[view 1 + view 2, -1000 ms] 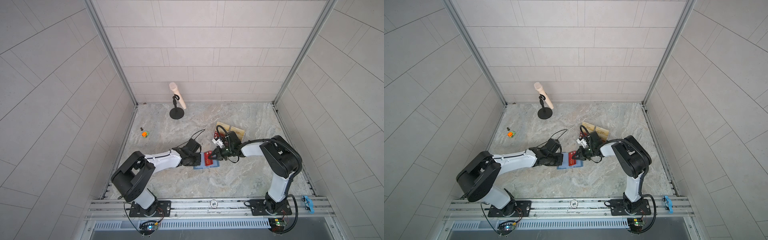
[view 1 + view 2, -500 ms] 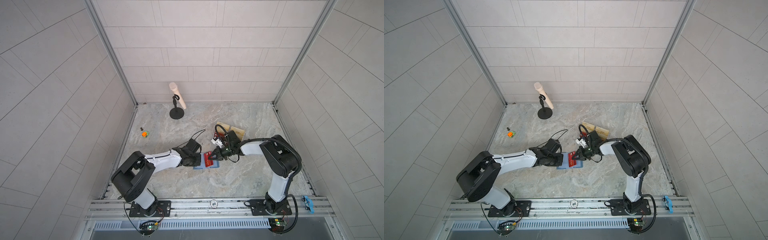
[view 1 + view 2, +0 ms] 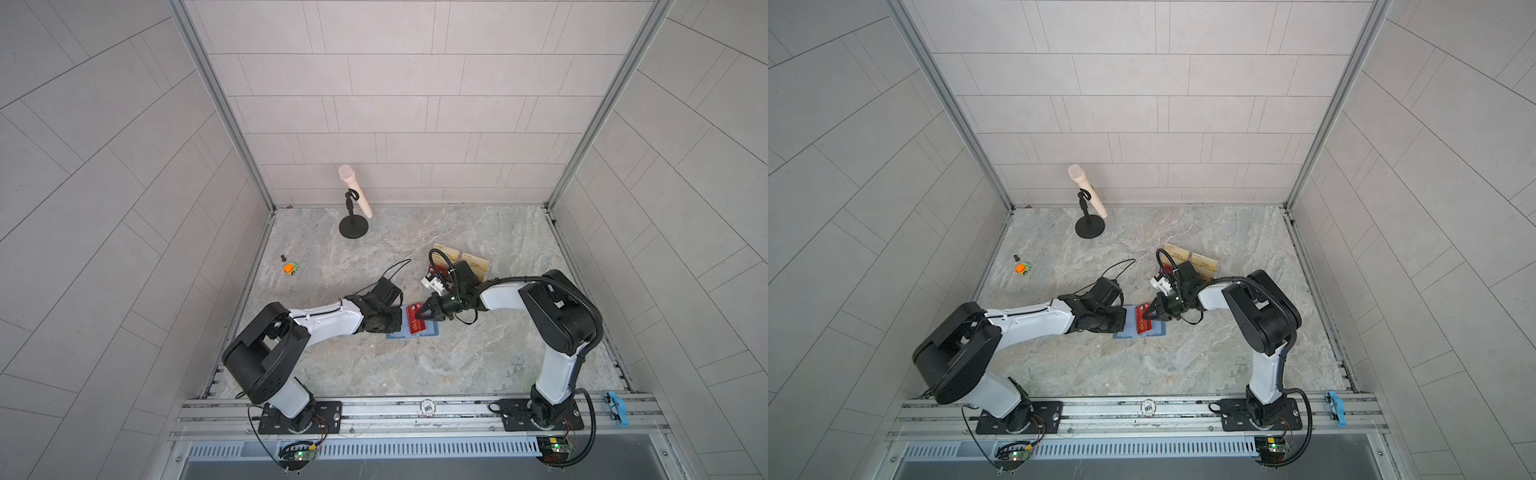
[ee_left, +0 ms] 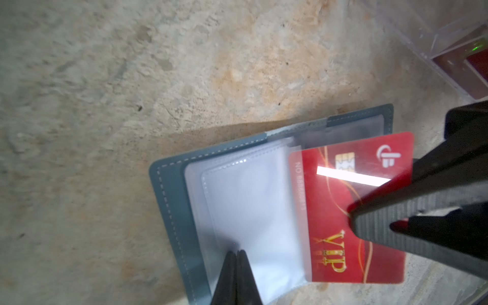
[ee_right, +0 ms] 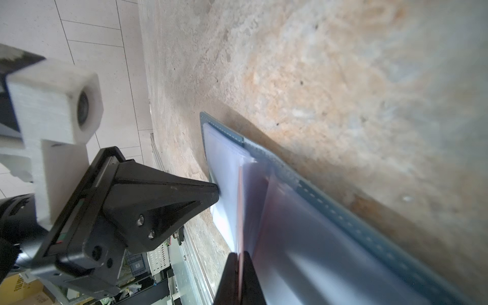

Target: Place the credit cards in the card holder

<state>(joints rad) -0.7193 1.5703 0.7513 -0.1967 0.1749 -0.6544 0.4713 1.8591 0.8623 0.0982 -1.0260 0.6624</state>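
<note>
The slate-blue card holder (image 3: 432, 331) (image 3: 1126, 335) lies open on the table, its clear sleeves (image 4: 245, 200) facing up. My left gripper (image 4: 237, 253) (image 3: 398, 319) is shut, its tips pressing down on the sleeves near the holder's left half (image 4: 171, 190). My right gripper (image 5: 239, 254) (image 3: 424, 316) is shut on a red VIP credit card (image 4: 330, 211) (image 3: 1142, 323). It grips the card by its edge over the holder's right half (image 5: 317, 190). The card's far edge lies under a clear sleeve. In the right wrist view the card (image 5: 240, 211) shows edge-on.
A clear acrylic stand (image 3: 461, 264) with pale gold cards sits behind the right gripper; red cards (image 4: 472, 71) show in it. A microphone on a black stand (image 3: 354, 208) is at the back. An orange toy car (image 3: 291, 269) lies at the left.
</note>
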